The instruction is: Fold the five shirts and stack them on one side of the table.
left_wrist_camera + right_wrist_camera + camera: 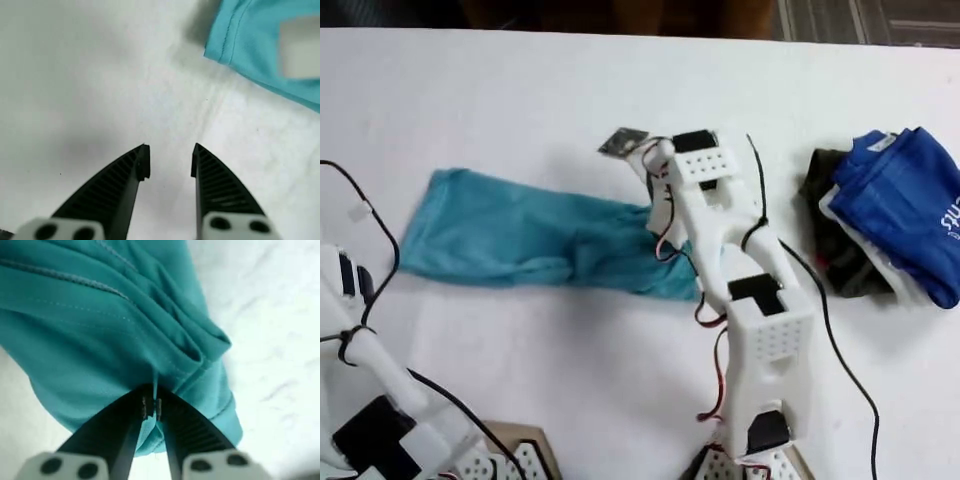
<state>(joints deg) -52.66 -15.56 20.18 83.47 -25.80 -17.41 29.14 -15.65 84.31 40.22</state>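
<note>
Shirt (100,330) — teal — sits pinched in right claw (151,407).

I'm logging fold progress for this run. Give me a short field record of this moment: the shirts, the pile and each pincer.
teal shirt: bunched into a long strip, lying across the table
right pincer: shut on one end of the teal shirt
left pincer: open over bare table near a teal shirt corner, holding nothing
pile: blue shirt on top, set apart from the teal shirt
</note>
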